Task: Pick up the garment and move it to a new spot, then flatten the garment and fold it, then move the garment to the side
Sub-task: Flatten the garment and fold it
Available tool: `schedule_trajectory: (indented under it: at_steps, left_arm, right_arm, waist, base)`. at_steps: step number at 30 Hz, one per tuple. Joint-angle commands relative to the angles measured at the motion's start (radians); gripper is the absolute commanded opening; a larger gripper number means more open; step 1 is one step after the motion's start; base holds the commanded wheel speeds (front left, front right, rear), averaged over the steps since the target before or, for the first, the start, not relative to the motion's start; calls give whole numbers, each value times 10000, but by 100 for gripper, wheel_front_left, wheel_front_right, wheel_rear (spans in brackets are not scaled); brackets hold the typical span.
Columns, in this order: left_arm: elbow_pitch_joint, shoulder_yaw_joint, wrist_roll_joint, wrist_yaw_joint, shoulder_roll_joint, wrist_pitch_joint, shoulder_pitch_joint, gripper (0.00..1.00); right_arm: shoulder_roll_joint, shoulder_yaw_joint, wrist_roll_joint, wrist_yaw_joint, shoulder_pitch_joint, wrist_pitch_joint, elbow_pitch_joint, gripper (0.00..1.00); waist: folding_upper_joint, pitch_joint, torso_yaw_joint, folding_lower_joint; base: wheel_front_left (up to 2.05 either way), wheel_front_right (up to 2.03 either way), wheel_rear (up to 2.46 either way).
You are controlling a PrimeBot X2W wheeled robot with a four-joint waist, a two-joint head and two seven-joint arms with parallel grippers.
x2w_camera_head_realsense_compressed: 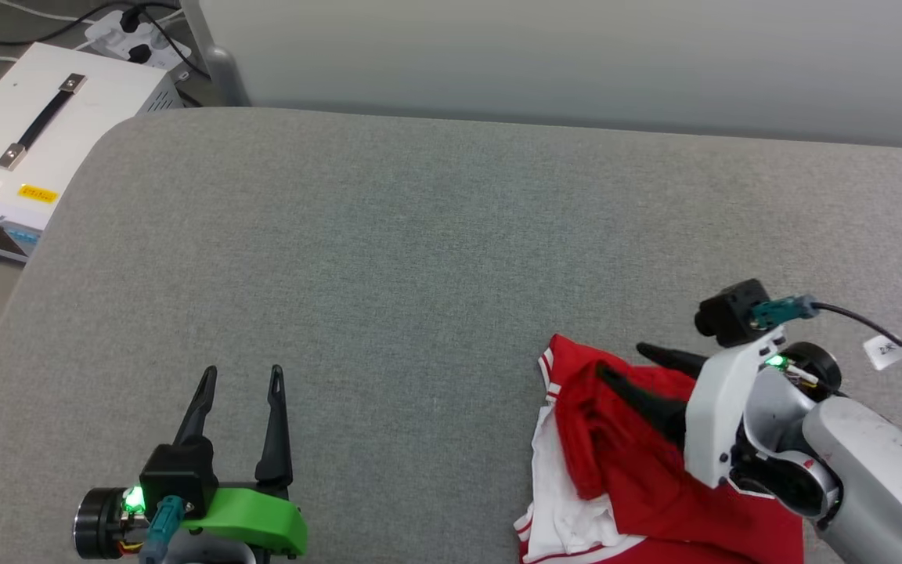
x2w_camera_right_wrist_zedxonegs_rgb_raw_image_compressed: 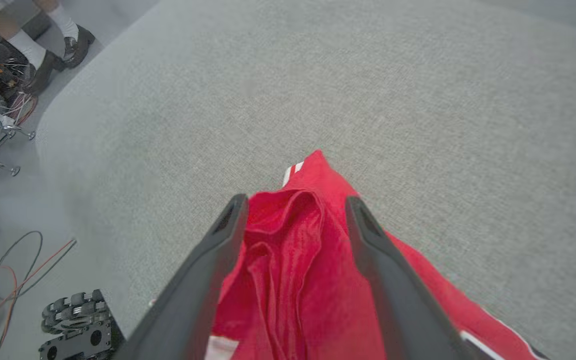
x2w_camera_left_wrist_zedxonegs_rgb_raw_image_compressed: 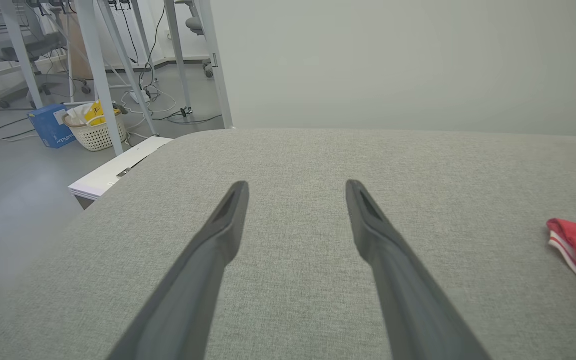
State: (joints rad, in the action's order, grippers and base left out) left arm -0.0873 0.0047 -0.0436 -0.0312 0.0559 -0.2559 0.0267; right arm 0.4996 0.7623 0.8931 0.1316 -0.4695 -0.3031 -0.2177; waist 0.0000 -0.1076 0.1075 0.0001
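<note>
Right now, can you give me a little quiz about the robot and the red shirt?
1. True or false: the left gripper is touching the shirt.
2. Pick one: in the head view, where on the grey table does the shirt lie? A) near side, on the right. B) far side, on the left. C) right in the middle.
3. Fill the gap: the right gripper is ___, with bunched red cloth lying between its two fingers.

Key: 1 false, it is over bare table, well apart from the shirt. 2 A. 3 open.
</note>
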Motion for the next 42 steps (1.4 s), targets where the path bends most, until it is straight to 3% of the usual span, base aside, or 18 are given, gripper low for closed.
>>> schedule_trajectory:
  at_steps: [1,7,16,24,31,42]
  left_arm:
    - [-9,25,39,-20,-56,-59,159,100]
    - [1,120,43,-31,-56,-59,376,100]
    - [23,228,101,-77,-49,-59,540,100]
    - [138,222,126,-152,-50,-59,626,100]
    - [195,165,103,-197,-51,-59,738,100]
    - [284,139,105,-223,-51,-59,925,100]
  right_arm:
    - [192,-220,-113,-9,199,518,220,100]
    - [522,-1710,-1678,-9,752,2888,436,100]
    - [-613,-4952,-4994,-9,2148,5432,136,100]
    - [-2346,-6783,-6670,-9,3689,5643,1471,100]
    - [-3446,-7435,-6971,-9,5207,5646,2337,100]
    - [-4029,-7754,-7152,-9,6189,5647,2493,100]
  waist:
    - [0,232,-223,-1]
    - [0,490,-557,-1]
    - [0,695,-878,-1]
    - [0,847,-935,-1]
    - [0,1003,-864,-1]
    - [0,1173,-902,-1]
  base:
    - [0,0,0]
    - [0,0,0]
    - [0,0,0]
    - [0,0,0]
    - [0,0,0]
    - [0,0,0]
